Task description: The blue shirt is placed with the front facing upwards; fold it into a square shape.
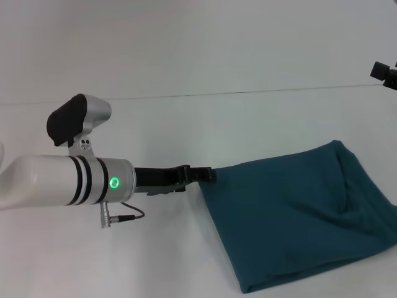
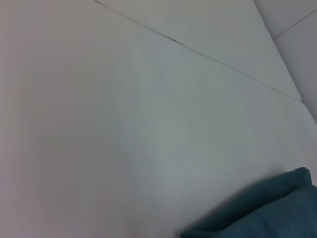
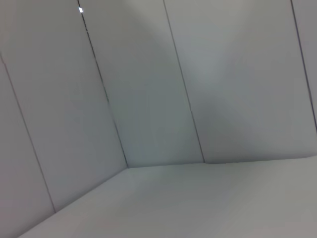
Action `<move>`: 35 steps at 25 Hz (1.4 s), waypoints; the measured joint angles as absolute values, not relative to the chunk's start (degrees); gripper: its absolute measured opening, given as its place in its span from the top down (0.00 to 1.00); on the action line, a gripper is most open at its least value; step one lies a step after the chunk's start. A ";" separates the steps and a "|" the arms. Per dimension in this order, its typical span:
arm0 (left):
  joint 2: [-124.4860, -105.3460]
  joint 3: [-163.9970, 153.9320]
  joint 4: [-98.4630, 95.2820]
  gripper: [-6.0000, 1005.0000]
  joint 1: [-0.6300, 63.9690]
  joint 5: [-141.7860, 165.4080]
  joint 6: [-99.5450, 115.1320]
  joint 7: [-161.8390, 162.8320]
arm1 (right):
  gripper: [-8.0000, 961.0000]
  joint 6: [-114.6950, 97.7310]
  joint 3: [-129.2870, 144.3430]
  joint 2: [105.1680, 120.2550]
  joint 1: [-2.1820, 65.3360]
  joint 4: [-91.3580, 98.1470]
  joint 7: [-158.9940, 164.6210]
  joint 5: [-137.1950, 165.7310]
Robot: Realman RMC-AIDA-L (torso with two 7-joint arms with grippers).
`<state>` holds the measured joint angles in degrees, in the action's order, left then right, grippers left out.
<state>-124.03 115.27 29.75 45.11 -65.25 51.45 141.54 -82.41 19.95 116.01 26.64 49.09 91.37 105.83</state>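
desk [image 1: 186,248]: plain white, seam line across far part | on it: blue shirt [image 1: 291,217], folded into rumpled bundle, right side near front edge | shirt's corner visible in left wrist view [image 2: 267,213]

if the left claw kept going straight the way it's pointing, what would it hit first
The blue shirt. In the head view the left claw points toward the robot's right, its tip already at the shirt's near corner, seemingly touching or gripping it, though the fingers are not clear. Going straight on would push into the cloth.
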 joint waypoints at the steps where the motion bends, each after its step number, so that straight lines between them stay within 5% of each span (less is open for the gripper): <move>1: -124.07 115.25 29.72 0.14 45.15 -65.34 51.30 141.54 | 0.04 -82.57 19.95 116.04 26.61 49.10 91.37 105.84; 35: -124.62 115.22 22.90 0.14 49.76 -70.12 49.39 141.87 | 0.04 -82.49 19.82 116.42 26.45 49.13 89.96 105.82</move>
